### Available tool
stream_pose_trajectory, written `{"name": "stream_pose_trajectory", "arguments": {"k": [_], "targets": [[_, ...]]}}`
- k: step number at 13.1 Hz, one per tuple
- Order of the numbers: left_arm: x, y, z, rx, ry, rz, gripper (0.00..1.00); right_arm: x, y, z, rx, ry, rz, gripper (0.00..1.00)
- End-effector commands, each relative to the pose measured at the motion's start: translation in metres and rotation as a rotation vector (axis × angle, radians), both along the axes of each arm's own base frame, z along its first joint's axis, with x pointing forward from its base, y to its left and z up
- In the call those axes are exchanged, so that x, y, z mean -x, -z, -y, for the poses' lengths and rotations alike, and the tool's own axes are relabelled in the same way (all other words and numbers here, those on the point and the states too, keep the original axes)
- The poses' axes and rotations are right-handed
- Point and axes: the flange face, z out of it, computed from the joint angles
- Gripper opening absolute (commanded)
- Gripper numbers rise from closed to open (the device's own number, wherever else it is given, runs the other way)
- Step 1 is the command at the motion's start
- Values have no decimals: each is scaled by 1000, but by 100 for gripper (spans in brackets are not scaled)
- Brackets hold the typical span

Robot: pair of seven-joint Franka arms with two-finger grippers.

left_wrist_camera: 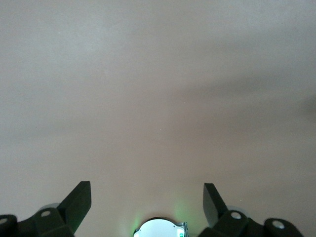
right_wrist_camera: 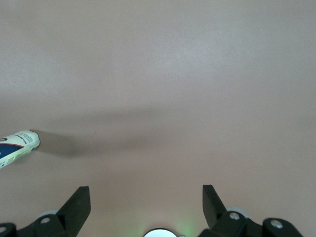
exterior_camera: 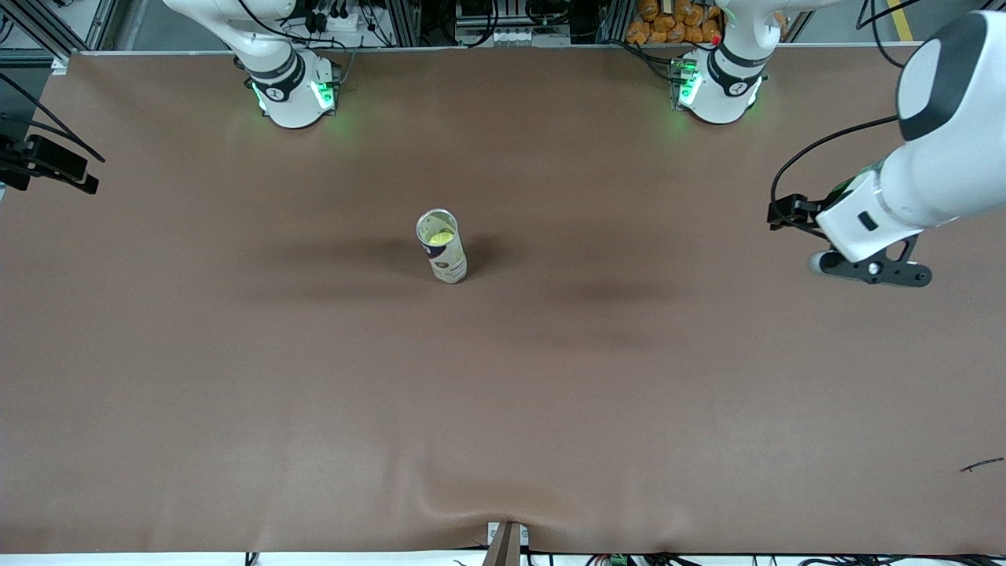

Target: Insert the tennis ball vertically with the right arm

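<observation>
A white tube can (exterior_camera: 446, 259) stands upright near the middle of the brown table, its mouth open upward. A yellow-green tennis ball (exterior_camera: 440, 236) sits inside it, seen through the mouth. The can's lower part also shows in the right wrist view (right_wrist_camera: 17, 145). My right gripper (right_wrist_camera: 146, 197) is open and empty over bare table, well apart from the can; in the front view only a dark part of its hand (exterior_camera: 55, 165) shows at the right arm's end. My left gripper (exterior_camera: 780, 212) is open and empty (left_wrist_camera: 147, 197), moving over the left arm's end of the table.
The two arm bases (exterior_camera: 292, 90) (exterior_camera: 719, 86) stand along the table's edge farthest from the front camera. The brown mat (exterior_camera: 503, 393) has a wrinkle near its front edge. A small dark scrap (exterior_camera: 981, 465) lies near the left arm's end.
</observation>
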Motion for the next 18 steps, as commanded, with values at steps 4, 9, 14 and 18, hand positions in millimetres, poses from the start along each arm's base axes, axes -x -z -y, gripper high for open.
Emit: {"name": "stream_pose_trajectory", "arguments": {"k": [4, 9, 14, 18], "targets": [[69, -56, -10, -47, -156, 113, 100, 3, -5, -2, -6, 3, 6, 100], [60, -68, -23, -30, -155, 195, 100, 5, -4, 1, -9, 10, 2, 100], [57, -72, -50, -8, -218, 196, 100, 5, -4, -1, -13, 9, -1, 100], [61, -92, -85, 21, -271, 231, 100, 5, -4, 0, -15, 10, -5, 100]]}}
